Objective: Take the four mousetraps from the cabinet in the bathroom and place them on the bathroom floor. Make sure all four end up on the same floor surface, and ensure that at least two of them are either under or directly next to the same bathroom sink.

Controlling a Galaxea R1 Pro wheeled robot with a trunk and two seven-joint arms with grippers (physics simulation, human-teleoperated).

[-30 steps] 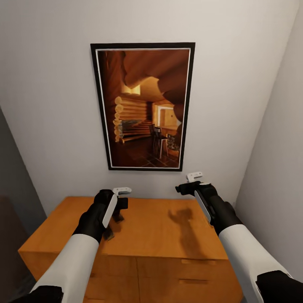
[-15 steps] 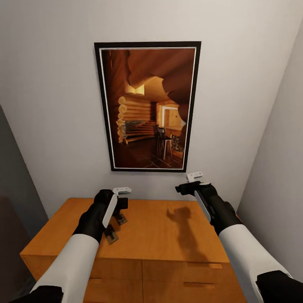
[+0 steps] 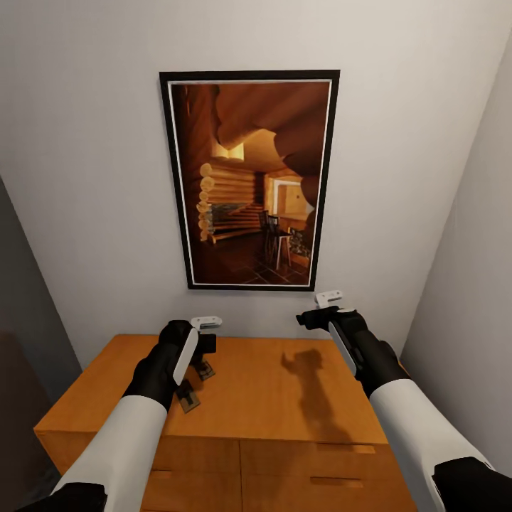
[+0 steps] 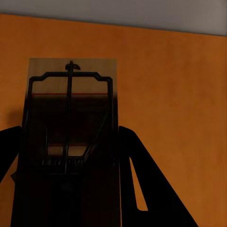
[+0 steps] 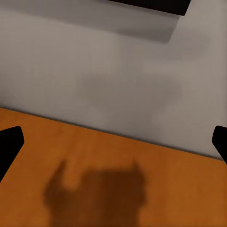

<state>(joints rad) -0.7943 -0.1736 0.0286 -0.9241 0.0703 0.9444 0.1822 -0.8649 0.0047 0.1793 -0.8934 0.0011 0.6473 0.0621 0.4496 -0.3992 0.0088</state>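
The cabinet (image 3: 270, 398) stood against the far wall, its orange-brown flat top bare apart from two mousetraps (image 3: 190, 395) on the left half, partly covered by the left gripper (image 3: 203, 355) and arm. Drawer fronts showed along the near edge, shut, so whatever they held could not be seen.

In the left wrist view one mousetrap (image 4: 71, 123) lay between the two dark fingers (image 4: 142, 179) of the left gripper (image 4: 71, 189), its pale wooden board, black wire frame and thin red line visible. The fingers stood either side of it, close against its long edges, but whether they pressed on it could not be told; the near end of the board was lost in shadow.

The right gripper (image 3: 311, 318) hovered above the far right part of the top, near the wall (image 3: 85, 178), casting a dark shadow (image 3: 309, 384) on the wood. In the right wrist view its fingertips (image 5: 9, 146) sat at opposite edges, spread wide apart with nothing between them.

A framed picture (image 3: 249, 178) of a log interior hung on the wall above the cabinet. The floor was hidden by the cabinet and arms.
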